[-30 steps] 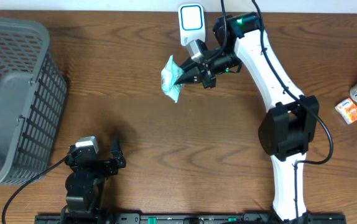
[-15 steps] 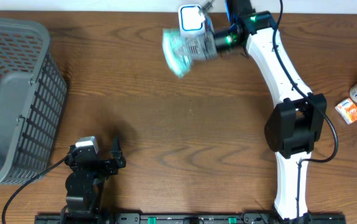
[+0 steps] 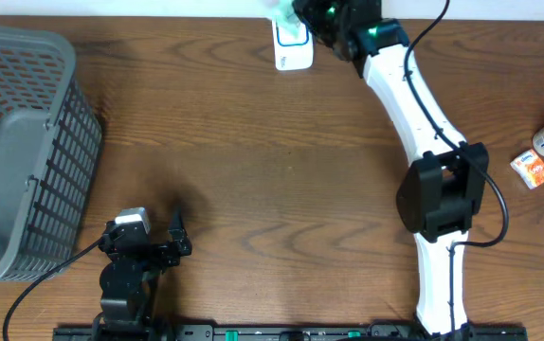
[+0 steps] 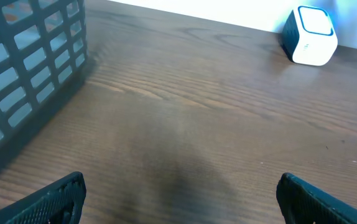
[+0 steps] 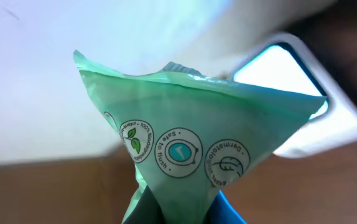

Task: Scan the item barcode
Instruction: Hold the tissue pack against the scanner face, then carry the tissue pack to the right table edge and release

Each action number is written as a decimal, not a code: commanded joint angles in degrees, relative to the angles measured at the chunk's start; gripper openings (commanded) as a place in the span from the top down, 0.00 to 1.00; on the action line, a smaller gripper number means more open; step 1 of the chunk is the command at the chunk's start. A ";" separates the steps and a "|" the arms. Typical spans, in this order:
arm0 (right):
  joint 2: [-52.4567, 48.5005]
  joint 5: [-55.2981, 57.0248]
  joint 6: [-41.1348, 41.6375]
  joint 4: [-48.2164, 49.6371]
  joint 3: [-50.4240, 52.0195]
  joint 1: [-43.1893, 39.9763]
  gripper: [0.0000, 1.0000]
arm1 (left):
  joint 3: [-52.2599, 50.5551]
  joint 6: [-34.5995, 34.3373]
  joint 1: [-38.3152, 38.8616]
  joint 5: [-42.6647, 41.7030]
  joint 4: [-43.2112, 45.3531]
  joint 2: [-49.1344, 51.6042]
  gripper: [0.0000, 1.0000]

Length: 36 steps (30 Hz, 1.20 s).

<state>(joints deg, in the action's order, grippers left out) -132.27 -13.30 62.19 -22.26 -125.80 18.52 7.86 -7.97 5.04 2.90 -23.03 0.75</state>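
Right claw (image 3: 299,9): clamped shut on the narrow end of the green packet (image 5: 185,155). The pinch itself sits at the bottom edge of my wrist camera's frame, so I can just see the contact. The packet's long axis runs away from my fingers, and it widens toward the scanner (image 3: 293,49). From above, the packet is at the far edge of the table (image 3: 253,170), just beyond the scanner's top. From the wrist, the scanner's lit window shows behind the packet, off its upper right corner, not square to it. The face toward my lens shows only round icons and no barcode. Judgement: the coming move depends on lining up packet and window. Left claw (image 4: 181,199): jaws wide apart, empty, well apart from both.
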 commanded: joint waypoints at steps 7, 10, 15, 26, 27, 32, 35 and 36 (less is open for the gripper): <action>-10.10 6.29 23.80 2.12 -0.68 3.41 0.98 | -0.76 -0.70 0.17 -0.35 -1.33 -0.15 0.02; -12.15 6.95 27.08 2.36 -0.68 3.43 0.98 | -0.76 -0.70 0.17 -0.35 -1.36 -0.15 0.02; -12.85 6.95 28.09 2.54 -0.68 3.17 0.98 | -0.76 -0.70 0.17 -0.35 -1.33 -0.15 0.02; -5.77 -4.00 15.28 -13.73 -2.05 -4.13 0.98 | -0.76 -0.70 0.17 -0.35 -1.36 -0.15 0.02; -3.43 -3.02 13.11 -20.39 -2.05 -5.64 0.98 | -0.76 -0.70 0.17 -0.35 -1.33 -0.15 0.02; 4.15 7.96 0.59 -45.59 -2.05 -13.75 0.98 | -0.76 -0.70 0.17 -0.35 -1.33 -0.15 0.02; 4.17 14.60 -4.81 -54.53 -1.75 -19.21 0.98 | -0.76 -0.70 0.17 -0.35 -1.36 -0.15 0.02; 3.17 16.57 -12.70 -56.87 -0.52 -24.24 0.98 | -0.76 -0.70 0.17 -0.35 -1.36 -0.15 0.02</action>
<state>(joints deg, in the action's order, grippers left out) -127.61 -2.55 62.13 -76.62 -127.35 -1.72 7.86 -7.97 5.04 2.87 -23.03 0.75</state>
